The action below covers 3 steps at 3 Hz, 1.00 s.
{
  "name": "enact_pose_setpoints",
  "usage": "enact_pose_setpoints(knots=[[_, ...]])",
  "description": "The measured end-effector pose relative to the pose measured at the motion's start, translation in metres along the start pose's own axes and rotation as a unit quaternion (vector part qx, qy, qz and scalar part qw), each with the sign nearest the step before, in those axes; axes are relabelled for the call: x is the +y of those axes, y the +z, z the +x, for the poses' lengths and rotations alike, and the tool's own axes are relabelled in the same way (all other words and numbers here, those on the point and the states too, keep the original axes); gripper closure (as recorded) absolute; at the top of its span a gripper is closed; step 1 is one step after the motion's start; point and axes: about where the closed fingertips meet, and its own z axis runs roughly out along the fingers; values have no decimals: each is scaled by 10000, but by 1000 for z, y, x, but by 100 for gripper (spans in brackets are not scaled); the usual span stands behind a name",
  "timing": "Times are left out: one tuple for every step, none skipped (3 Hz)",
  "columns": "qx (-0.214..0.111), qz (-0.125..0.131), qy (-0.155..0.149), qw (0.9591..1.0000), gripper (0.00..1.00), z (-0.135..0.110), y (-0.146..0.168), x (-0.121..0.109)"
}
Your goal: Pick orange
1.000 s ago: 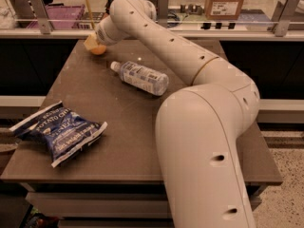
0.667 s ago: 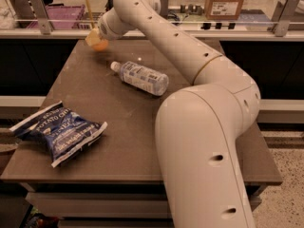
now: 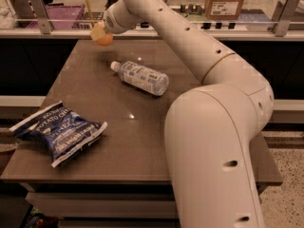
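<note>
The orange (image 3: 104,39) is a small round fruit at the far left of the brown table (image 3: 142,127). My gripper (image 3: 100,32) is at the end of the white arm (image 3: 190,46), which reaches across the table from the right. The gripper is shut on the orange and holds it a little above the table's back edge. A pale finger (image 3: 97,31) covers the orange's upper left side.
A clear water bottle (image 3: 140,78) lies on its side in the middle of the table. A blue chip bag (image 3: 59,132) lies at the front left. A counter with a rail (image 3: 57,30) and a cardboard box (image 3: 227,1) runs behind the table.
The gripper has risen with the orange in it and moved slightly right, away from the table top. The bottle and the chip bag have not moved.
</note>
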Motion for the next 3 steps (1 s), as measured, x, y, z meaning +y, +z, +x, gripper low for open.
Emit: enact_pose_setpoints(knots=[[-191,-36,-45,9998,100,-4,-23,0],[-421,-61,-136,9990,100,-12,-52,0],[-613,-63,-251,9978,100,-21,-74,2]])
